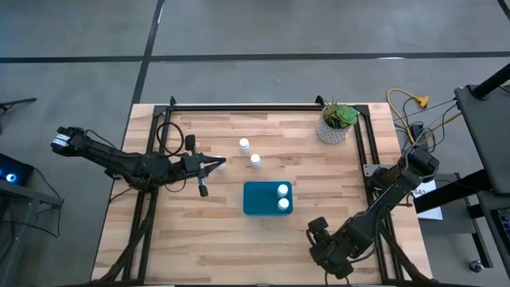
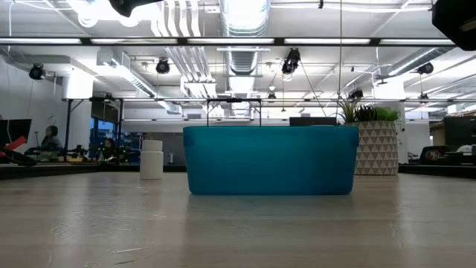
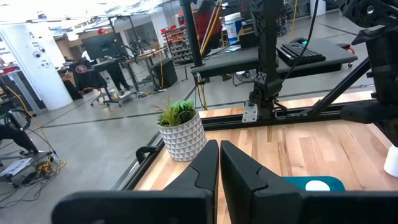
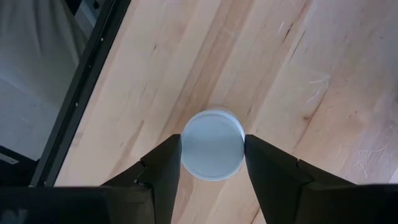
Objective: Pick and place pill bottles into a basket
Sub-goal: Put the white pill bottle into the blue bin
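The teal basket (image 1: 259,199) sits mid-table and holds two white pill bottles (image 1: 284,197). Three more bottles (image 1: 249,153) stand on the table beyond it; one shows in the low view (image 2: 152,160) left of the basket (image 2: 271,160). My right gripper (image 4: 212,152) is near the table's near right edge (image 1: 320,233), pointing down, part open around another pill bottle (image 4: 212,144) that the high view hides. My left gripper (image 3: 219,165) (image 1: 221,163) is shut and empty, raised left of the basket. My right gripper has the pill bottle between its two fingers, one on each side of the round white cap (image 4: 186,149). The fingers come from above, pointing down. The bottle stands upright on the table.
A white patterned plant pot (image 1: 336,126) stands at the far right corner, also in the low view (image 2: 375,147) and the left wrist view (image 3: 182,134). A black frame rail (image 1: 247,106) runs along the table's far and side edges. Bare wood lies in front of the basket.
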Motion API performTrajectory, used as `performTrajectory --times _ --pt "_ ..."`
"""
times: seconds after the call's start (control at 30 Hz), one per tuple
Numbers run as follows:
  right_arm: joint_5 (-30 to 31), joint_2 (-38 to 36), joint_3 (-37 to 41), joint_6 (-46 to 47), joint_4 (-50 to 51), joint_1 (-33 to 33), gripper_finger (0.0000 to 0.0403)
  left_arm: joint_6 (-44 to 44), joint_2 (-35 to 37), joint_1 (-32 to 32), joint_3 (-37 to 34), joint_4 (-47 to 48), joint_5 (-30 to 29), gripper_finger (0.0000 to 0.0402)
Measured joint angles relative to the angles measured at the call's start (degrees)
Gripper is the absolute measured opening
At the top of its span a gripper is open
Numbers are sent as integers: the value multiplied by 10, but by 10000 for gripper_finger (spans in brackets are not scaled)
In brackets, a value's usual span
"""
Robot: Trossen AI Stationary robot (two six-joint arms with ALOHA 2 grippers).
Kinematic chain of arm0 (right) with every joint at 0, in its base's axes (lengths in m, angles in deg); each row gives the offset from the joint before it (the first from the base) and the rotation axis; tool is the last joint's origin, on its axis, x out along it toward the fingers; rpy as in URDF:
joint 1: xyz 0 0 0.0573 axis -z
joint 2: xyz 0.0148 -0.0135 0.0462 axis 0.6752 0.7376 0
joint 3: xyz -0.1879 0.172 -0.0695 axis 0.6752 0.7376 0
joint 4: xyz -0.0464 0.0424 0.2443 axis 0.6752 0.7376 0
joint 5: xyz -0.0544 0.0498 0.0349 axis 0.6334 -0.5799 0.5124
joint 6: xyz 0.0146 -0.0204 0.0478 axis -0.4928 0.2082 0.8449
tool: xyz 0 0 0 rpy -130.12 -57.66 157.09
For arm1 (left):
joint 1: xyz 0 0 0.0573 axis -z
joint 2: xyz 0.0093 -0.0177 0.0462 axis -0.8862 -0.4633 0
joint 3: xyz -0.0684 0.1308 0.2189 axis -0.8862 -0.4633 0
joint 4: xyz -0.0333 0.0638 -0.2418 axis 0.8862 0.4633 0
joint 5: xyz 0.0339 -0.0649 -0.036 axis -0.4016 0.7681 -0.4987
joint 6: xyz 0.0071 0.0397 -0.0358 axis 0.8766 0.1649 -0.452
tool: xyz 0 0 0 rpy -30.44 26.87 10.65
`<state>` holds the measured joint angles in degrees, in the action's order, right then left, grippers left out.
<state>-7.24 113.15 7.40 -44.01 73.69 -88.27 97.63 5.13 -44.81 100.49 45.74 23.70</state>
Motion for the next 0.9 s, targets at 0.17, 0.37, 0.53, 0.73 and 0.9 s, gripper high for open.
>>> performTrajectory --times 0.17,0.37,0.53,0.73,0.9 --pt "0 0 1 -1 0 0 167 0 0 0 0 0 0 0" --pt "5 -1 8 -2 -5 0 167 0 0 0 0 0 0 0" --pt "10 -1 16 -1 -14 0 167 0 0 0 0 0 0 0" --pt "15 1 18 1 -21 4 167 0 0 0 0 0 0 0" --pt "15 1 18 2 -19 9 174 -2 0 0 0 0 0 0"
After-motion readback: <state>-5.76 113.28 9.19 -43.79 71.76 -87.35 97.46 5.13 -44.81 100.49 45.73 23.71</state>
